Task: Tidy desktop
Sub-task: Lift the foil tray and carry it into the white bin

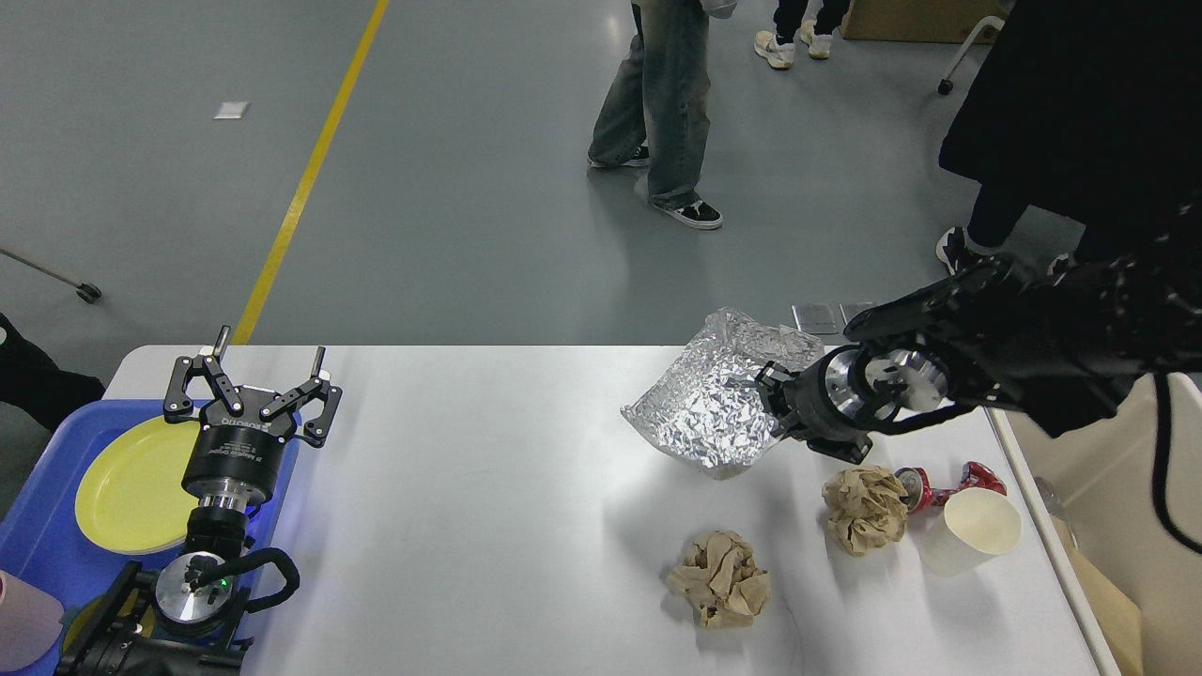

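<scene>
The white desktop (488, 488) fills the lower view. My right gripper (772, 406) is shut on the right edge of a crumpled sheet of silver foil (716, 399) and holds it lifted and tilted above the desktop. Two balls of crumpled brown paper (720, 576) (862, 505) lie on the desktop in front of it. A crushed red can (939, 481) and a tipped white paper cup (977, 531) lie near the right edge. My left gripper (252, 376) is open and empty at the left, beside the blue tray (38, 526).
A yellow plate (131, 483) lies in the blue tray. A beige bin (1141, 526) stands off the desktop's right edge, partly hidden by my right arm. People stand on the grey floor beyond the desktop.
</scene>
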